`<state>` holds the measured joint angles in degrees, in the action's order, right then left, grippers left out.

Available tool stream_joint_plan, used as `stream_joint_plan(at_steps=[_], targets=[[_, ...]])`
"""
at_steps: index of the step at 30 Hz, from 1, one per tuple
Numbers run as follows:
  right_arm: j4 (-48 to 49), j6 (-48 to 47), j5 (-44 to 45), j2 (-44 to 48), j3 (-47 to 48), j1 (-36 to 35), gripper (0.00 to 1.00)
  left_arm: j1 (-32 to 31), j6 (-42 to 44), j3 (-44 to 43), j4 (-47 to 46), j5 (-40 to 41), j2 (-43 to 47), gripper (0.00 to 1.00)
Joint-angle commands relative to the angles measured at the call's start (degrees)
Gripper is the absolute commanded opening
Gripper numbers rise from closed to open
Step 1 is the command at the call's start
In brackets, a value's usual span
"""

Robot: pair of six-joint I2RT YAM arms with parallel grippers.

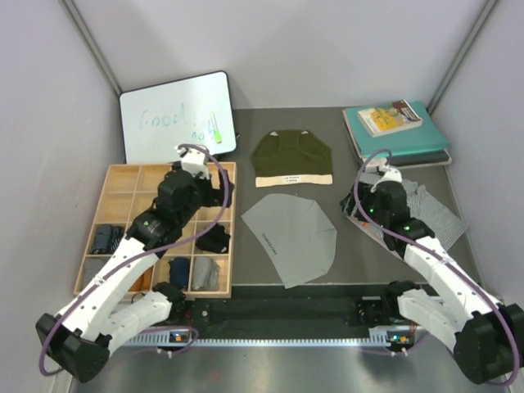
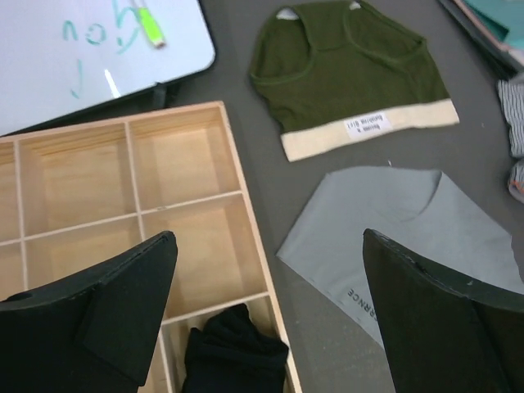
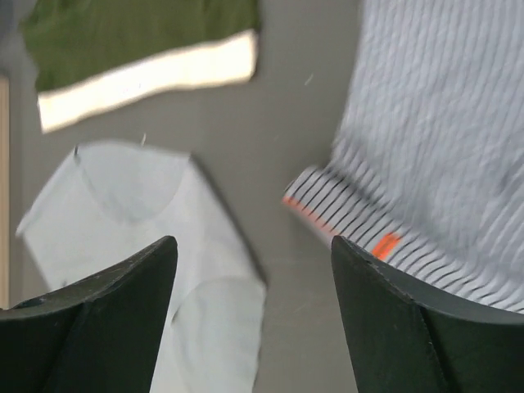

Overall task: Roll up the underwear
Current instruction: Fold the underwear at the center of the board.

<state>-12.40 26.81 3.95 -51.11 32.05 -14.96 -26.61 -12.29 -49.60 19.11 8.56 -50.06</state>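
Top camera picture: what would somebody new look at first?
Probably the olive green underwear with its cream waistband, lying flat mid-table, with the light grey underwear spread just below it in the picture. Then the whiteboard with scribbled writing at the far left, behind the wooden compartment tray.

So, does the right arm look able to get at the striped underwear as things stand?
Probably yes. The right gripper hangs open just beside the striped underwear, and nothing lies on that cloth's near edge; the teal books sit farther back.
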Motion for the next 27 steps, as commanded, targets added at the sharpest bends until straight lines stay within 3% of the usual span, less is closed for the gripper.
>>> stream_joint_plan(at_steps=[1, 4, 12, 19, 27], targets=[[-5.34, 6.14, -0.44, -1.45, 1.17, -8.84, 0.73, -10.37, -0.27, 0.03, -2.06, 6.29, -3.19, 0.99], [-9.72, 9.39, 2.2, -1.18, 0.82, -14.74, 0.73, -18.11, -1.41, 2.49, -5.3, 9.72, -5.04, 0.99], [-20.99, 20.02, 3.08, -0.57, -1.29, -24.75, 0.63, -32.69, -3.0, 9.17, -17.69, 5.07, -12.67, 0.99], [-28.29, 27.24, 6.07, -1.53, -0.85, -32.4, 0.55, -35.97, -6.07, 11.1, -21.56, 1.91, -16.29, 0.97], [-26.89, 33.92, 7.13, -7.84, -0.5, -40.4, 0.51, -37.98, -6.95, 15.06, -23.95, 0.06, -15.15, 0.9]])
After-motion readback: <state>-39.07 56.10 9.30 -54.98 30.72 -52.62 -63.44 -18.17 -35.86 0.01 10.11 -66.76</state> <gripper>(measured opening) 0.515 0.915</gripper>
